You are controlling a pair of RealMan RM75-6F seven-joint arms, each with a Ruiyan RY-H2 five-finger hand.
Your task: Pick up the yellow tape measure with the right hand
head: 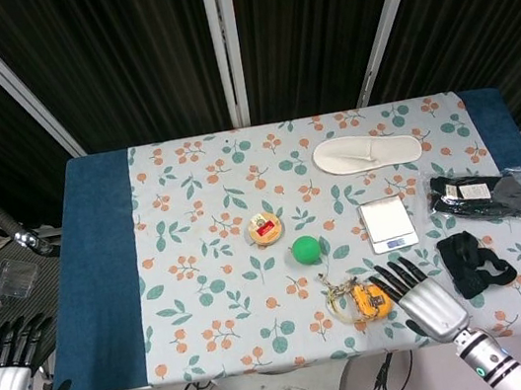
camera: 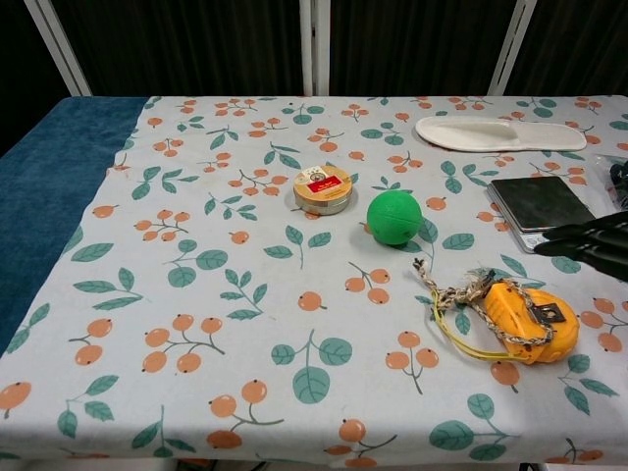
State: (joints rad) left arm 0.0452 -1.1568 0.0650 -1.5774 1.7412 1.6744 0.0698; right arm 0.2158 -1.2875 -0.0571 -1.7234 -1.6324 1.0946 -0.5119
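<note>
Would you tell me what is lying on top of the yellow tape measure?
A braided cord lies across the tape measure, with a metal clip on its top. The right hand hovers beside it, open. What is under the tape measure cannot be seen.

One yellow tape measure (head: 368, 300), one green ball (head: 306, 249), one round tin (head: 265, 227), one scale (head: 387, 224), one white slipper (head: 366, 151), two hands: right hand (head: 425, 298) and left hand (head: 3, 379).

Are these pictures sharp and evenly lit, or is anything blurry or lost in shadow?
Head view: even light, soft shadows, a dark backdrop, and the tape measure and right hand sharp. Chest view: the table is crisp, but the right hand's fingers show as dark, smeared streaks at the edge.
</note>
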